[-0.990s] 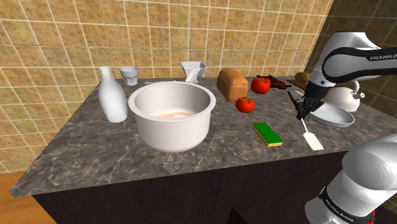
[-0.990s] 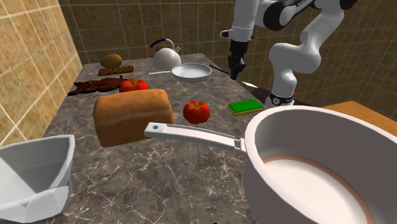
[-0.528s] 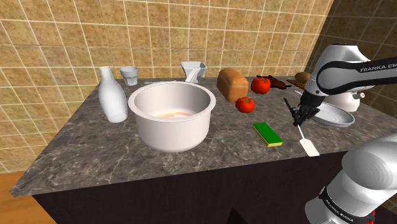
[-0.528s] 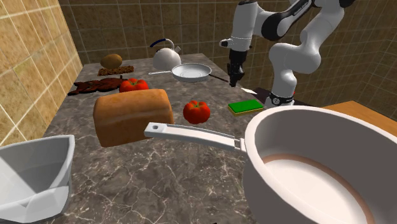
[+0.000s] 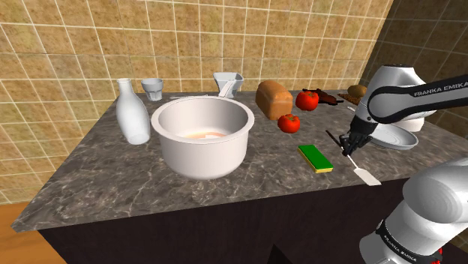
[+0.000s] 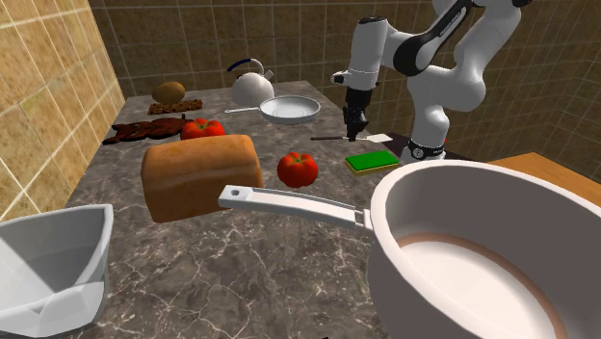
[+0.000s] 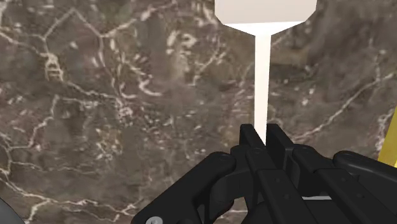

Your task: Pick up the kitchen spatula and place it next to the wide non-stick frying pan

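Note:
My black gripper [image 5: 349, 144] [image 6: 354, 130] is shut on the kitchen spatula [image 5: 366, 175] [image 6: 378, 139] at its thin stem. The spatula has a white blade and stem and a dark handle [image 6: 327, 138]. It lies nearly level, low over the dark marble counter near the front edge. In the wrist view the fingers [image 7: 249, 141] clasp the white stem [image 7: 261, 83], and the blade [image 7: 264, 11] juts out beyond them. The wide pale frying pan [image 5: 391, 136] [image 6: 291, 109] sits on the counter just behind the gripper, toward the shoulder view's right.
A green and yellow sponge [image 5: 316, 158] [image 6: 372, 161] lies beside the gripper. Two tomatoes [image 5: 289, 122] [image 5: 307, 100], a loaf of bread [image 5: 274, 98] and a large white pot [image 5: 202, 135] stand further along. A kettle [image 6: 252, 88] sits behind the pan. The counter edge [image 5: 375, 184] is close.
The gripper has come down and shifted toward the shoulder view's left with the spatula in it, moving along the pan's near side toward the sponge.

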